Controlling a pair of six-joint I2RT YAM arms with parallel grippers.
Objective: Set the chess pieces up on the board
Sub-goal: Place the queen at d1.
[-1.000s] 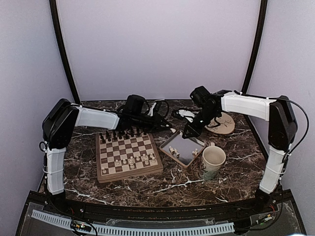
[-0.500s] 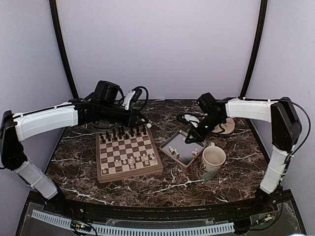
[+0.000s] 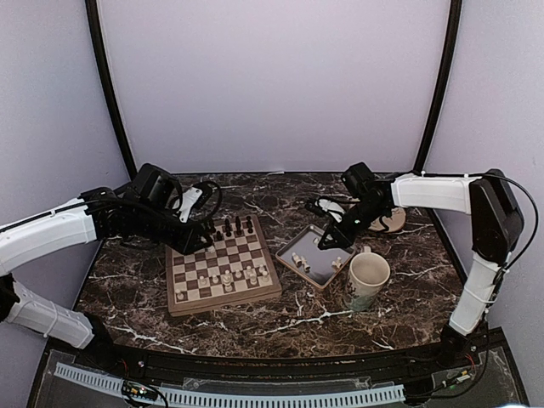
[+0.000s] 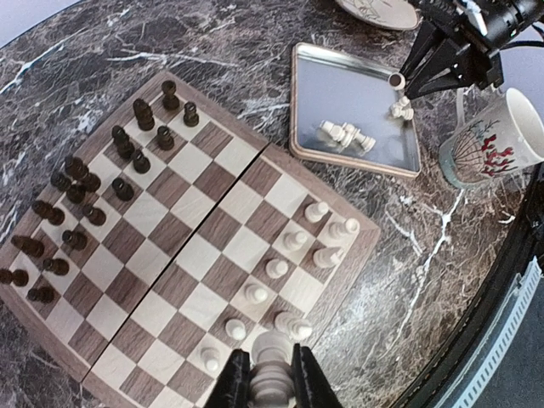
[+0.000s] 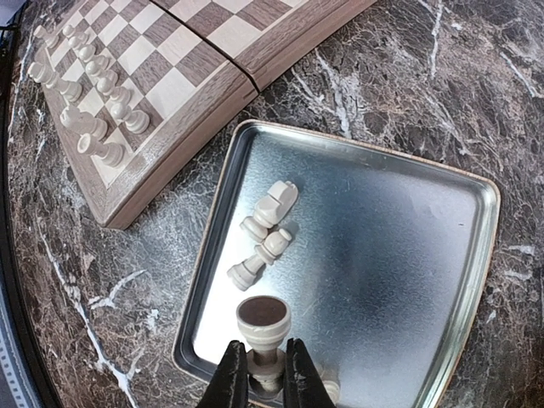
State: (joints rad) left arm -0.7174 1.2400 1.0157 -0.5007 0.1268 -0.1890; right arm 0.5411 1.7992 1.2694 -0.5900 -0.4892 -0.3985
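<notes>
The board [image 3: 171, 285] lies left of centre, with dark chessmen [image 3: 223, 228] on its far rows and cream chess pieces [image 3: 228, 276] on its near rows. My left gripper [image 3: 206, 240] hovers over the board's far left part. In the left wrist view it [image 4: 270, 384] is shut on a cream piece [image 4: 271, 357] above the cream rows. My right gripper [image 3: 326, 243] hangs over the grey tray [image 3: 328, 255]. In the right wrist view it [image 5: 264, 374] is shut on a cream piece [image 5: 263, 325], base up. Three cream pieces [image 5: 269, 223] lie in the tray [image 5: 399, 221].
A patterned mug [image 3: 367, 279] stands right of the tray, close to it. A round coaster [image 3: 389, 218] lies at the back right. The board's rim [image 5: 195, 110] is near the tray's left corner. Marble table all round.
My left arm has swung left and toward the near side, carrying the cream piece from the board's far right corner to its far left. My right gripper has dropped slightly over the tray.
</notes>
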